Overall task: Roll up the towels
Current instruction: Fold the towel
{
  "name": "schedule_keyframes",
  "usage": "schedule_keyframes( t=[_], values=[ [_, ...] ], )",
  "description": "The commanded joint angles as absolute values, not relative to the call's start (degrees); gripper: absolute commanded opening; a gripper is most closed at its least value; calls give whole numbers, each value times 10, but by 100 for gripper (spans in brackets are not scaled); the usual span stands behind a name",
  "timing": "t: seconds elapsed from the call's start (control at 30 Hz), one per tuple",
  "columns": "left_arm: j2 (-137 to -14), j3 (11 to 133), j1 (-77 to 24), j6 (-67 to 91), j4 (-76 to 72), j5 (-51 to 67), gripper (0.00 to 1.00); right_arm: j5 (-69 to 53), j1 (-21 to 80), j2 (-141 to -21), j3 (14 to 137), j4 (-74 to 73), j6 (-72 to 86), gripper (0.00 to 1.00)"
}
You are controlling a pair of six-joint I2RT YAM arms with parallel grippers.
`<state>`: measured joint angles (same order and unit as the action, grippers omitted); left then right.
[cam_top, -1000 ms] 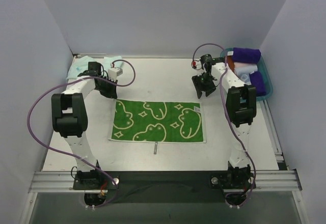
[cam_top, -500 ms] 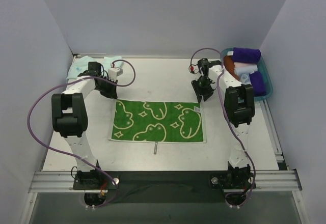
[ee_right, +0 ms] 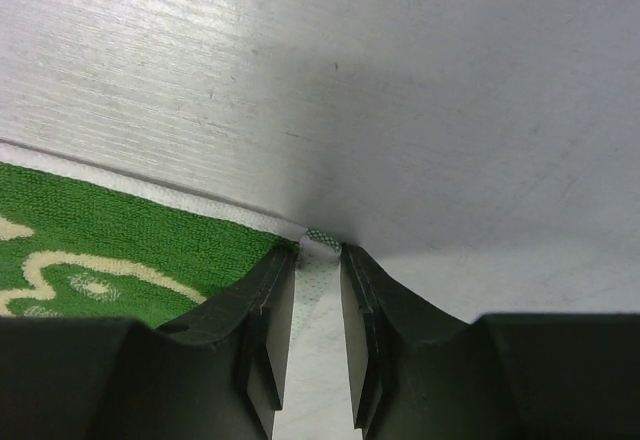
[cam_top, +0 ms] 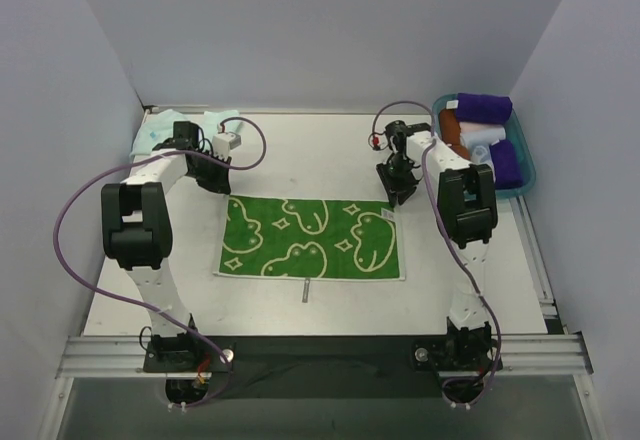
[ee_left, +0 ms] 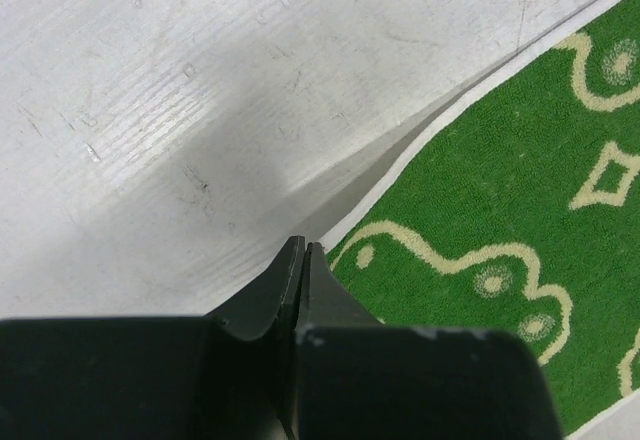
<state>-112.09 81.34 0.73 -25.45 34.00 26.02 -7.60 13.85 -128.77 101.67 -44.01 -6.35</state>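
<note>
A green towel (cam_top: pixel 312 238) with pale yellow squiggle and diamond marks lies flat on the white table. My left gripper (cam_top: pixel 222 188) is at its far left corner. In the left wrist view the jaws (ee_left: pixel 303 245) are pressed together at the white hem, and the towel (ee_left: pixel 500 190) edge there lifts slightly off the table. My right gripper (cam_top: pixel 393 197) is at the far right corner. Its jaws (ee_right: pixel 318 255) stand narrowly apart, with the towel's (ee_right: pixel 100 220) white corner between them. A mint-aqua towel (cam_top: pixel 165 130) lies at the far left, partly under the left arm.
A teal bin (cam_top: pixel 524 176) at the far right holds purple, orange and white rolls. A small grey stick (cam_top: pixel 303 291) lies just in front of the green towel. White walls close in the table on three sides.
My right gripper has moved slightly down and toward the front at the towel's far right corner, and its jaws have narrowed. The left arm and towel have not moved.
</note>
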Motion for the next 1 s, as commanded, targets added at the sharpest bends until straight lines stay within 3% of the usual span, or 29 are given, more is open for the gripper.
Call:
schedule_keyframes(
  t=[0.0,0.07,0.1,0.13,0.17,0.53,0.73,0.97],
  values=[
    [-1120,814,4,-244,329,282,0,-45,154,-1296,1011,-457,-62,25],
    [-1121,815,5,-244,329,284,0,-32,160,-1296,1010,-458,-62,21],
    [-1121,816,5,-243,328,284,0,-29,163,-1296,1008,-458,-63,16],
    [-1121,816,4,-243,329,284,0,-26,164,-1293,1005,-459,-66,3],
    [-1121,816,4,-243,329,284,0,-25,164,-1293,1005,-459,-66,0],
    [-1100,839,34,-227,342,353,0,-37,135,-1239,1070,-462,-102,0],
    [-1066,832,54,-266,380,388,0,-74,136,-1171,1016,-466,-117,0],
    [-975,742,61,-350,415,431,0,-100,137,-1095,933,-466,-129,0]
  ],
)
